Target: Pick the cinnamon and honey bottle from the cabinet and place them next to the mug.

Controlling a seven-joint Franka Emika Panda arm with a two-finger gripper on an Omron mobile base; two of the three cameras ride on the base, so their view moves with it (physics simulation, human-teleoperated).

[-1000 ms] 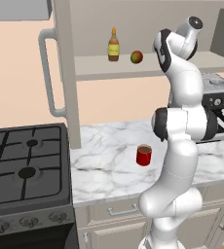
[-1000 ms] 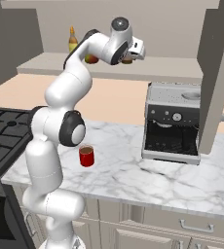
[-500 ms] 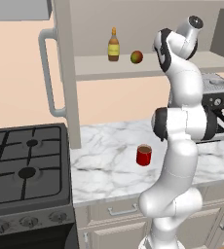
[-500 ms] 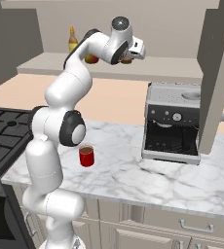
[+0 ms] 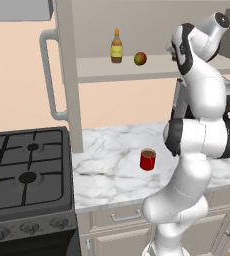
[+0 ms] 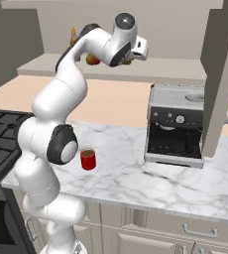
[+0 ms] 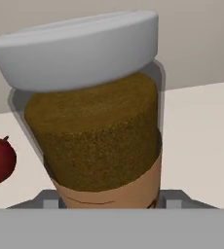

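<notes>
The cinnamon (image 7: pixel 92 131), a brown jar with a pale lid and a tan label band, stands upright and very close in the hand view. My gripper (image 7: pixel 109 202) is shut on its lower part, with one fingertip on each side. In the right base view the gripper (image 6: pixel 131 55) reaches onto the cabinet shelf (image 6: pixel 165 69). The honey bottle (image 5: pixel 116 46) stands further left on that shelf. Below, the red mug (image 5: pixel 147 159) sits on the marble counter (image 5: pixel 112 165).
A round red-green fruit (image 5: pixel 140 59) lies on the shelf between the honey bottle and the jar. The open cabinet door (image 5: pixel 67 75) with its grey handle hangs left. A coffee machine (image 6: pixel 178 124) stands right of the mug and a stove (image 5: pixel 22 170) left.
The arm has shifted its pose at the shelf. The jaws have closed in on the cinnamon jar and now hold steady.
</notes>
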